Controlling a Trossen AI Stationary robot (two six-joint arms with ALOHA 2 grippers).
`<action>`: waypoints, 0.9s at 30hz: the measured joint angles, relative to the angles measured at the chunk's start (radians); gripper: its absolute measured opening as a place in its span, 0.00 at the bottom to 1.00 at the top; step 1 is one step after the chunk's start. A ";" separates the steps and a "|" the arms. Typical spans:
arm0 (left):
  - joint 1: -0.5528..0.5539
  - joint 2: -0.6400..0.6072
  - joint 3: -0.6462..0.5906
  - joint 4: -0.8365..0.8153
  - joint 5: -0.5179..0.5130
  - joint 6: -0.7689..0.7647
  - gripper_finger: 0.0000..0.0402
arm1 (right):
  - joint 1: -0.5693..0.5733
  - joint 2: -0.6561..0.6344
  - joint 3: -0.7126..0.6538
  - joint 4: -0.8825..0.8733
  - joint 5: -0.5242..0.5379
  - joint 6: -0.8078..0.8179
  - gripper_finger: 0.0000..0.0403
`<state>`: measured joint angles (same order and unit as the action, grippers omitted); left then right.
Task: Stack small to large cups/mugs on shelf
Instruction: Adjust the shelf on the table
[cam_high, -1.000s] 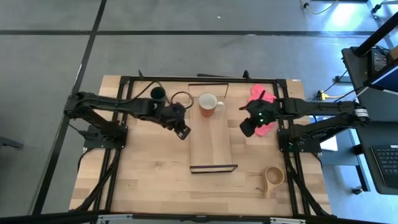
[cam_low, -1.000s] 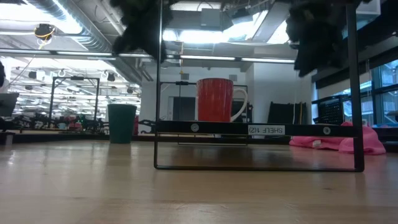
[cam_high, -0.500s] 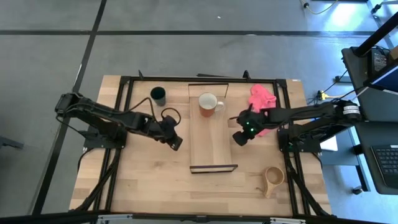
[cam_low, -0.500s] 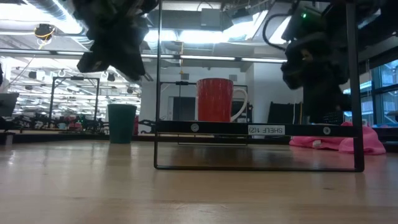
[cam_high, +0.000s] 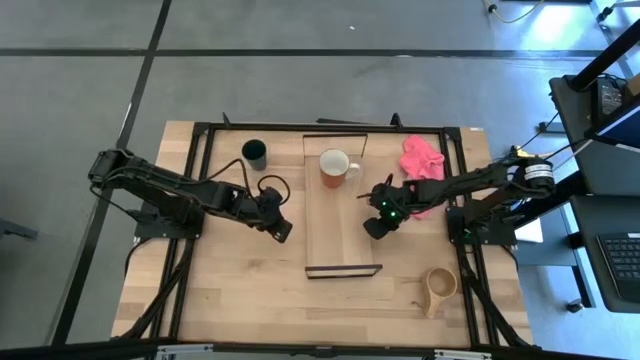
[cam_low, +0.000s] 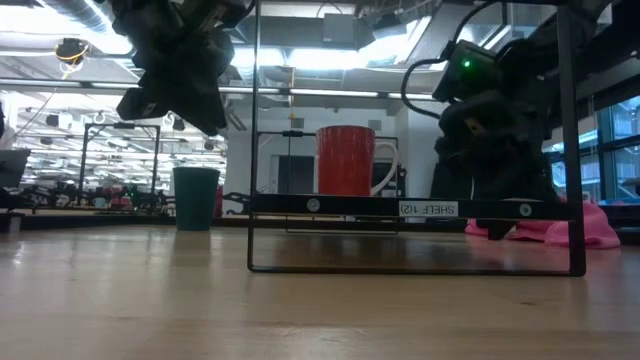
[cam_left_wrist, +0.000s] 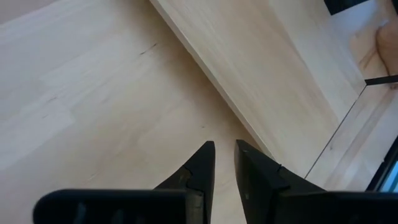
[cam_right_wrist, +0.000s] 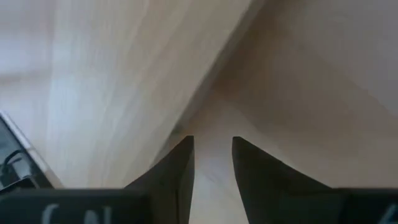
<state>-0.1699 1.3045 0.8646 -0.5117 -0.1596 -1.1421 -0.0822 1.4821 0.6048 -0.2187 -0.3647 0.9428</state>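
Right pincer (cam_high: 372, 228) now nearer shelf (cam_high: 340, 235), slightly spread, empty; left pincer (cam_high: 284, 231) also slightly spread, empty.

A pink cloth (cam_high: 421, 160) lies crumpled on the wooden table (cam_high: 240, 280), near its far right corner. Beyond the table, the grey floor (cam_high: 300, 90) is crossed by dark lines. Right of the table, a dark desk (cam_high: 600, 120) stands, with a keyboard (cam_high: 622, 262) nearer. In the low view, the cloth (cam_low: 560, 228) sits at the table's right, with ceiling lights and ducts in the room behind.
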 joint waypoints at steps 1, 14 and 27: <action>0.000 0.000 0.000 -0.001 0.000 0.000 0.14 | 0.000 0.008 0.000 0.013 -0.011 0.000 0.27; 0.000 0.000 0.000 -0.008 -0.007 0.001 0.14 | 0.000 0.031 0.001 0.147 -0.059 0.045 0.27; 0.027 -0.025 0.000 0.002 -0.030 0.058 0.14 | -0.032 -0.022 0.001 0.097 0.039 -0.063 0.27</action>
<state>-0.1429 1.2794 0.8649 -0.5100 -0.1899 -1.0838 -0.1139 1.4598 0.6056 -0.1217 -0.3259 0.8799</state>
